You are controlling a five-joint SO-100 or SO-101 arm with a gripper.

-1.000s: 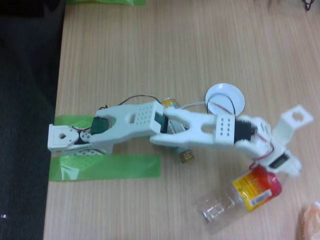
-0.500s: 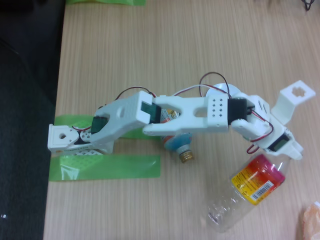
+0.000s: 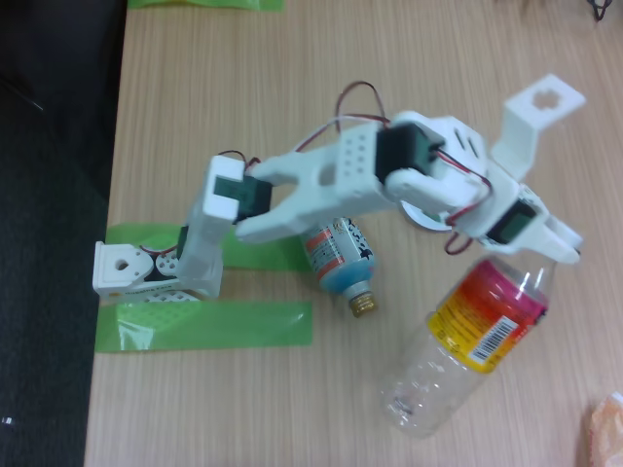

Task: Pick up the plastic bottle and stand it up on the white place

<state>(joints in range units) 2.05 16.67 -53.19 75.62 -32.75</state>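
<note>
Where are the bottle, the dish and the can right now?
bottle (image 3: 484,321), fixed view, on its orange-yellow label band.
dish (image 3: 424,215), fixed view, on the white sliver showing under the arm.
can (image 3: 337,255), fixed view, on its printed side.

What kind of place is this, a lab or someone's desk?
Probably a hobby or lab desk: a wood-grain table, a small white printed arm whose base sits between strips of green tape, and a plastic bottle for practice.
</note>
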